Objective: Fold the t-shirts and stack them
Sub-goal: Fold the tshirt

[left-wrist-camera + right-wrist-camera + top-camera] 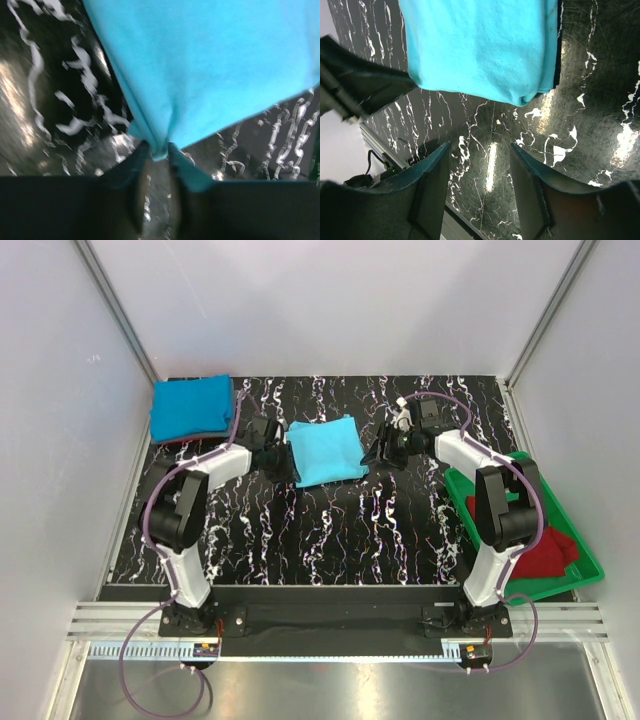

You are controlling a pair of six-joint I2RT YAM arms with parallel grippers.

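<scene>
Turquoise cloth folded into a rough square is the piece in hand: the turquoise shirt lies flat on the black marbled counter, well to the left of the green tray. Its surface looks smooth, with doubled edges and one corner drawn to a puckered point. That point sits between the fingers of the left end effector, which is opening at the shirt's edge on the side farthest from the tray. The right end effector stands spread and holds nothing, just short of the shirt's tray-side edge and not touching it. The folding of this shirt looks finished or nearly so, but it is not yet being carried to the stack. A deeper blue shirt lies folded farther left of the tray, at the back of the counter. The next move likely calls for the right side to close on its edge so both lift evenly and the fold does not slump. Dark red shirts wait crumpled in the tray.
</scene>
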